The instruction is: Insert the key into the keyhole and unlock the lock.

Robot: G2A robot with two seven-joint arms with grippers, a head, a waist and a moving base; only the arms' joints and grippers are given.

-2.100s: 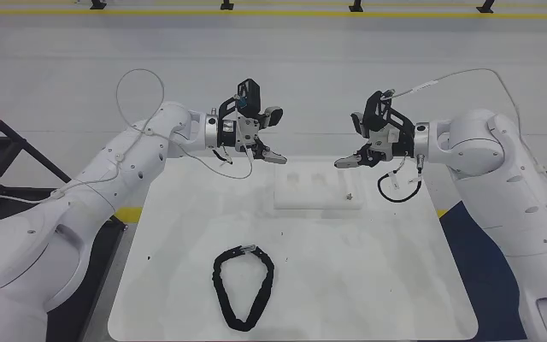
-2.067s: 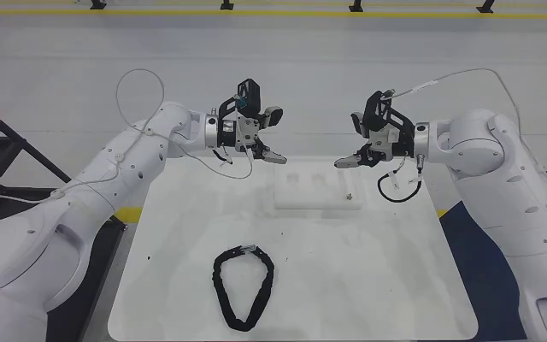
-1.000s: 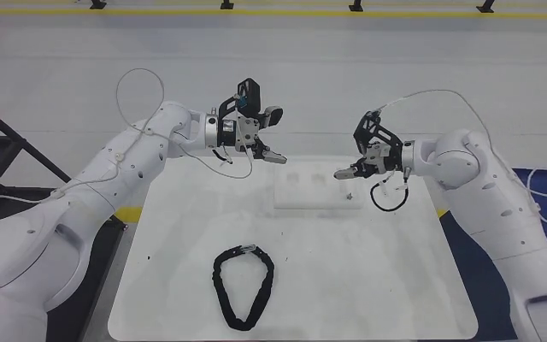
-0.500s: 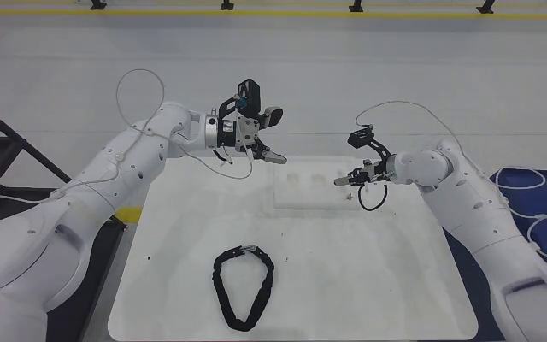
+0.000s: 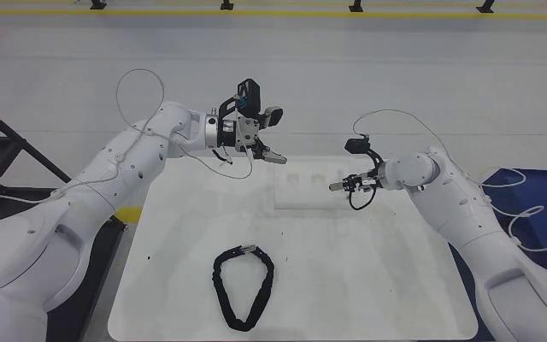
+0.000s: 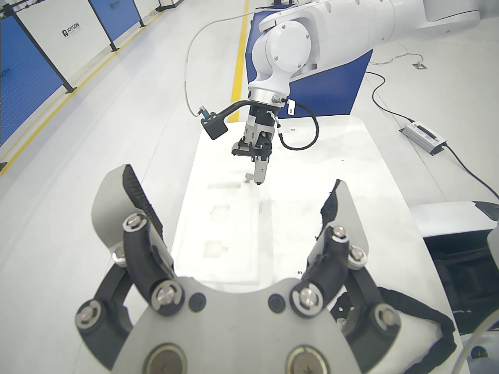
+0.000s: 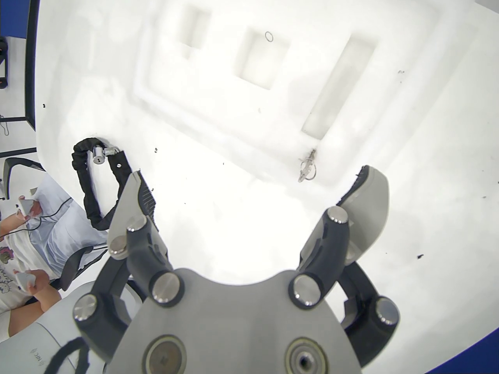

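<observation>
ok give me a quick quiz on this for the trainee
1. Fill in: the left claw is ___.
2. True or false: the right claw is open, close to the key.
3. On the tray, the key lies: A in the long pocket, B on the rim, C in a square pocket.
Key: 1 open; 2 true; 3 B.

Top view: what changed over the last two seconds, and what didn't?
The right gripper swung in from the far edge of the table and came down over the foam tray, open, close by the key. Nothing was taken hold of. The left gripper, open, the key and the chain lock stayed put.
</observation>
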